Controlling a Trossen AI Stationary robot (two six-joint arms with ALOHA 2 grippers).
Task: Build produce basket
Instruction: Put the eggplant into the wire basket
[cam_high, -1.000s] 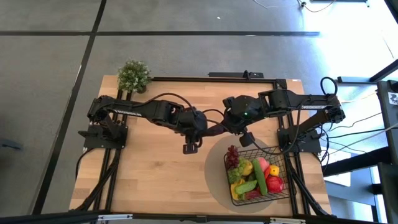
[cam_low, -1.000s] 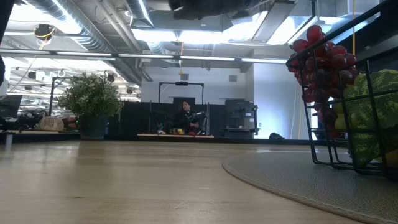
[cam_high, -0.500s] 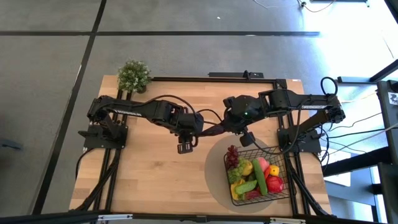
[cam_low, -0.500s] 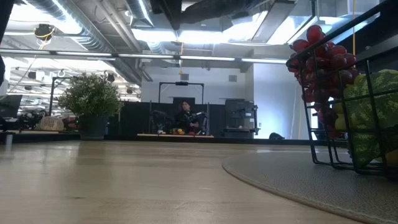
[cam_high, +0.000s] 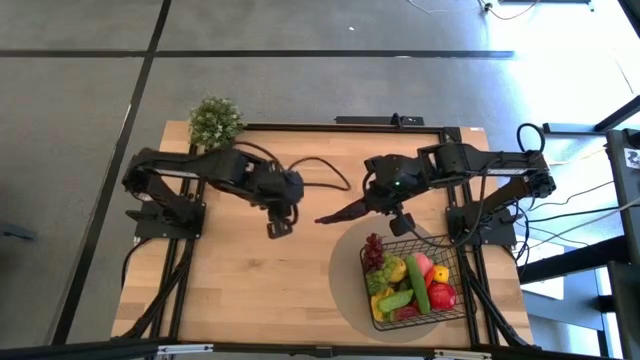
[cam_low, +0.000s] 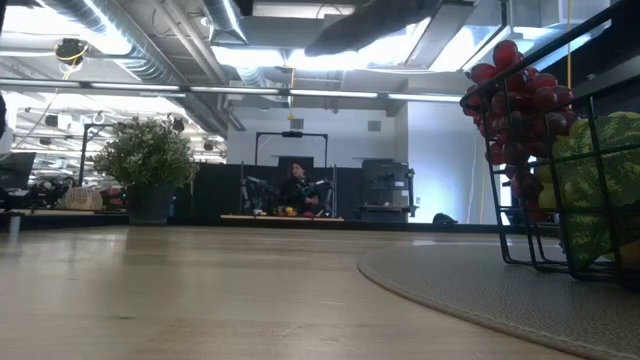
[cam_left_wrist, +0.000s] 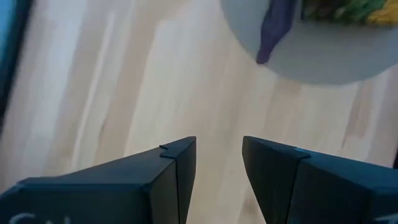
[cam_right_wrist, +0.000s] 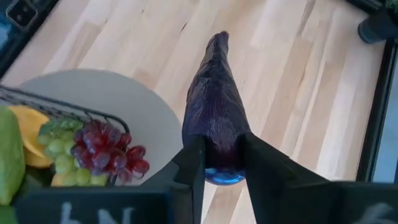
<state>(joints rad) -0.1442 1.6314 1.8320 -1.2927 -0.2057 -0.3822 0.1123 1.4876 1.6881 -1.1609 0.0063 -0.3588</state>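
The left gripper (cam_high: 277, 226) hovers over bare table (cam_high: 230, 280) with fingers spread, holding nothing. Right of it, the right gripper (cam_high: 372, 203) pinches the dark purple eggplant (cam_high: 340, 213) above the table, just beside the basket (cam_high: 452, 300). That basket looks nearly full of produce (cam_high: 410, 280), so this eggplant seems the last piece left.

I can read no words, labels or numbers on anything around me, only blurred marks too unclear.
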